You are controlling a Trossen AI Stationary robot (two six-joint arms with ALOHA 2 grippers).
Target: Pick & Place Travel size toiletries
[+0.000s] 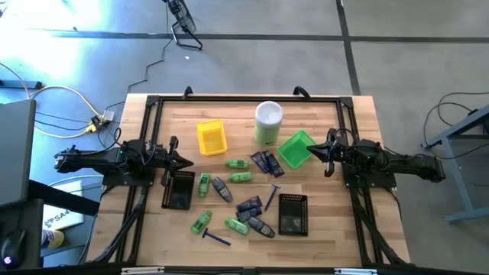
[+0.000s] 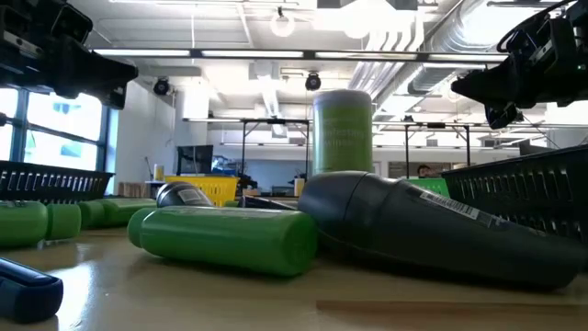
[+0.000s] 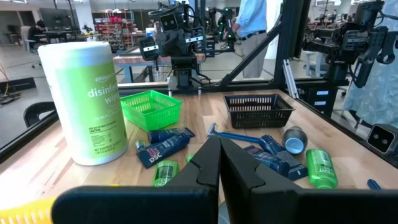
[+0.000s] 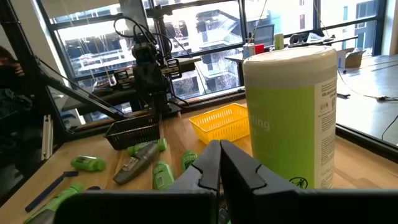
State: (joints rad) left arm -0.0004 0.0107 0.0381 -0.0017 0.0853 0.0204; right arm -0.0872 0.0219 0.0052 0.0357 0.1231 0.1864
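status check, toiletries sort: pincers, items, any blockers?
Left pincer shut, empty, at left edge. Right pincer shut, empty, over green tray. Toiletries loose mid-table, none binned. Canister stands behind them.

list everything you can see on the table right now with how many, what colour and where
Canister: one, pale green with white lid, far middle of the table.
Yellow tray: one, left of the canister.
Green tray: one, right of the canister.
Black trays: two, one near the left arm, one at near right.
Green bottles: about six, scattered mid-table.
Grey oval pieces: about two, among the bottles.
Navy packets: about four, beside the green tray and lower centre.
Purple razors: two, centre and near edge.
Left gripper: shut, empty, left side.
Right gripper: shut, empty, over the green tray.
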